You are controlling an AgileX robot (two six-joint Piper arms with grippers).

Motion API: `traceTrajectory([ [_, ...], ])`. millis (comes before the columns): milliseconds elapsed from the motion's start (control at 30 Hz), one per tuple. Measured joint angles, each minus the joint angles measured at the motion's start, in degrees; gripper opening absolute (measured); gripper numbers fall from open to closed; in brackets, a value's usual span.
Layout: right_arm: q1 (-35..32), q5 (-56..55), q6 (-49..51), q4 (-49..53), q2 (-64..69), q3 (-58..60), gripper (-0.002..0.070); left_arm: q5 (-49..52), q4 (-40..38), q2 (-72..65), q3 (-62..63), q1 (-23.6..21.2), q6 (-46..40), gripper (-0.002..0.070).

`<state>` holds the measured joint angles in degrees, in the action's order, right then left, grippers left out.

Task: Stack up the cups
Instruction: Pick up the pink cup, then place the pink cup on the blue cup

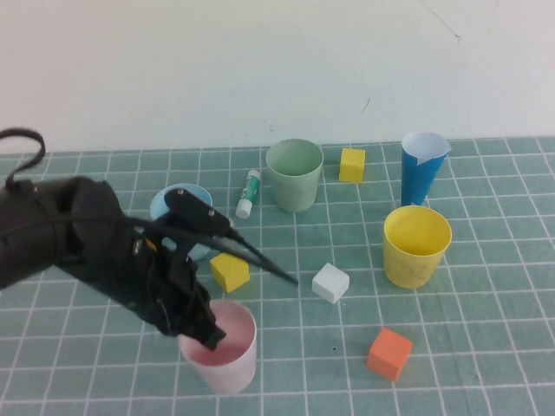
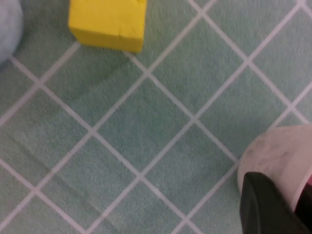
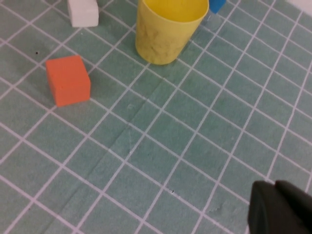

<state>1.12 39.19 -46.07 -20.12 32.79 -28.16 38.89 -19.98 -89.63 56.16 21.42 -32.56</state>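
Note:
The pink cup (image 1: 227, 351) stands upright at the front left. My left gripper (image 1: 206, 332) is shut on its rim, with one finger (image 2: 265, 204) outside the wall (image 2: 282, 156) and the other inside. The light blue cup (image 1: 178, 204) is behind my left arm and partly hidden; its edge also shows in the left wrist view (image 2: 7, 24). The pale green cup (image 1: 295, 175) stands at the back middle. The yellow cup (image 1: 416, 245) stands at the right, also seen in the right wrist view (image 3: 168, 29). My right gripper (image 3: 280, 207) is shut and empty over bare mat, outside the high view.
A dark blue cup (image 1: 423, 166) stands behind the yellow cup. Loose items lie around: a yellow cube (image 1: 230, 271) next to the pink cup, another yellow cube (image 1: 352, 164) at the back, a white cube (image 1: 330, 282), an orange cube (image 1: 389, 353) and a glue stick (image 1: 249, 193).

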Motion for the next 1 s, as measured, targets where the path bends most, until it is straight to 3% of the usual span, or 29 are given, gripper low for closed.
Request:
traceTrajectory([
  [133,0.00,0.00,0.00,0.00,0.00,0.00,-0.0003,4.66,0.11,-0.23,5.97,0.00,1.75,0.0013],
  [267,0.00,0.00,0.00,-0.13,0.00,0.00,-0.0003,6.44,3.04,-0.26,14.27,0.00,9.71,0.0013],
  [533,0.00,0.18,0.00,-0.15,0.00,0.00,-0.0003,2.23,26.15,-0.26,26.52,0.00,30.96,0.0013],
  [1000,0.00,1.28,1.20,-2.51,0.00,0.00,-0.0003,0.33,39.14,-10.38,27.06,0.00,38.74,0.0013],
])
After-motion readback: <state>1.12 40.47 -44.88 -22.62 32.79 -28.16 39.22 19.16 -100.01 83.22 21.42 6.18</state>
